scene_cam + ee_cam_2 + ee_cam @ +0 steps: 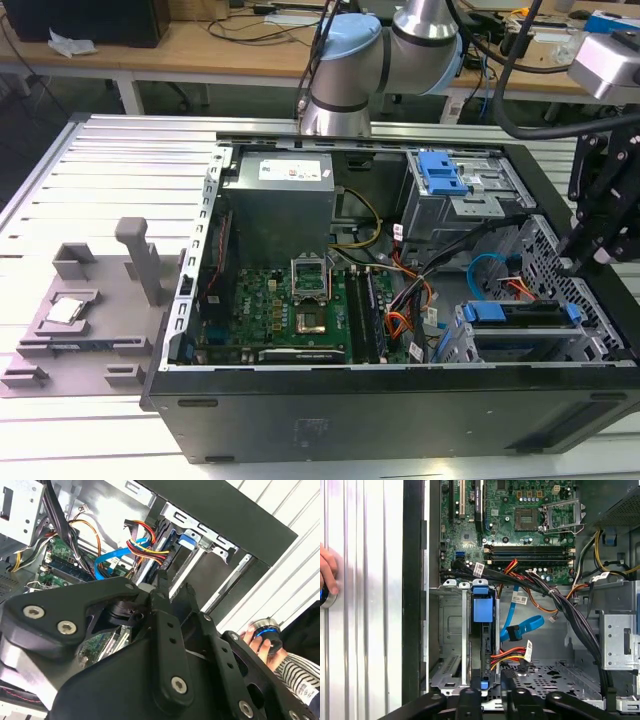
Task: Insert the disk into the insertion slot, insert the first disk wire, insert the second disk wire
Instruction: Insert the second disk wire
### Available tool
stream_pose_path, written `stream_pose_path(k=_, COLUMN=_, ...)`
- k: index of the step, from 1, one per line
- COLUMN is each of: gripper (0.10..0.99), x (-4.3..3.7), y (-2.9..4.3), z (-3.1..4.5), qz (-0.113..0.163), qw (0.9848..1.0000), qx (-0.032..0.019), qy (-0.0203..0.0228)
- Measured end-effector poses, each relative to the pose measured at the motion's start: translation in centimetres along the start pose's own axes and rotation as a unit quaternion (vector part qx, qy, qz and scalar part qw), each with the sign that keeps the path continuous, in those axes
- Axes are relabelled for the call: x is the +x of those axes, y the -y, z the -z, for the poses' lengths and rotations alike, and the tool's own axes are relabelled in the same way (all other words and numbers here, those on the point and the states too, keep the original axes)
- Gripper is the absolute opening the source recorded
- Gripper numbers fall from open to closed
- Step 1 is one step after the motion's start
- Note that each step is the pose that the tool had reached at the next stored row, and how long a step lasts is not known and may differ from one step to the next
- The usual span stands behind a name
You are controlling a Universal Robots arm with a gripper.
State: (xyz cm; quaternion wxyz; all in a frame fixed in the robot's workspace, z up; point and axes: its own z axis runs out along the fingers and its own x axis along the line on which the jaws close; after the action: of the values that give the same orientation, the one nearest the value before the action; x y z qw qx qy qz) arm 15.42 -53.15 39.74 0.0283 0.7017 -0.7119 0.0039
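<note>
Inside the open computer case on the tabletop, the disk sits in its blue carrier within the insertion slot, at the corner of the case on the exterior view's right; in the first wrist view it appears edge-on as a dark slab with a blue tab on top. The first disk wire, a red, orange and black bundle, runs up to the edge of the disk, and its plug appears to meet the disk there, though full seating cannot be confirmed. The second disk wire, a light blue flat cable, loops just beside the disk; where its dark plug ends cannot be confirmed. The end effector hangs above this corner; it is slightly parted, and whether it holds anything cannot be told. Assessment: the disk is rigid, fairly heavy and shock-sensitive, best held by the carrier edges. Both wires are light and limp, so the hard plug body is the sound place to take hold, not the cable. A person's hand rests on a knob outside the case.
</note>
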Motion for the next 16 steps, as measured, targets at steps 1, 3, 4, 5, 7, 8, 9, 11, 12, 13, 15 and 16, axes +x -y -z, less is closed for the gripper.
stream_pose_path(k=1, gripper=0.302, x=-0.06, y=-0.11, z=-0.03, qz=0.000, qw=1.0000, qx=0.0000, qy=0.0003)
stream_pose_path(k=3, gripper=0.302, x=-0.24, y=-0.59, z=-0.22, qz=0.001, qw=1.0000, qx=0.0000, qy=0.0023)
stream_pose_path(k=4, gripper=0.302, x=-0.53, y=-1.44, z=-0.58, qz=0.002, qw=1.0000, qx=0.0000, qy=0.0061)
stream_pose_path(k=5, gripper=0.302, x=-0.80, y=-1.98, z=-0.85, qz=0.003, qw=1.0000, qx=0.0001, qy=0.0080)
stream_pose_path(k=7, gripper=0.302, x=-1.36, y=-2.71, z=-1.31, qz=0.006, qw=0.9999, qx=0.0006, qy=0.0094)
stream_pose_path(k=8, gripper=0.302, x=-1.51, y=-2.91, z=-1.41, qz=0.007, qw=0.9999, qx=0.0007, qy=0.0094)
stream_pose_path(k=9, gripper=0.302, x=-1.64, y=-3.06, z=-1.48, qz=0.008, qw=0.9999, qx=0.0008, qy=0.0093)
stream_pose_path(k=11, gripper=0.302, x=-1.94, y=-3.68, z=-1.82, qz=0.014, qw=0.9999, qx=0.0011, qy=0.0092)
stream_pose_path(k=12, gripper=0.302, x=-1.98, y=-3.80, z=-1.90, qz=0.016, qw=0.9998, qx=0.0012, qy=0.0092)
stream_pose_path(k=13, gripper=0.302, x=-2.02, y=-3.91, z=-2.01, qz=0.018, qw=0.9998, qx=0.0012, qy=0.0091)
stream_pose_path(k=15, gripper=0.302, x=-2.08, y=-4.08, z=-2.38, qz=0.028, qw=0.9996, qx=0.0016, qy=0.0087)
stream_pose_path(k=16, gripper=0.302, x=-2.09, y=-4.09, z=-2.50, qz=0.034, qw=0.9994, qx=0.0018, qy=0.0085)
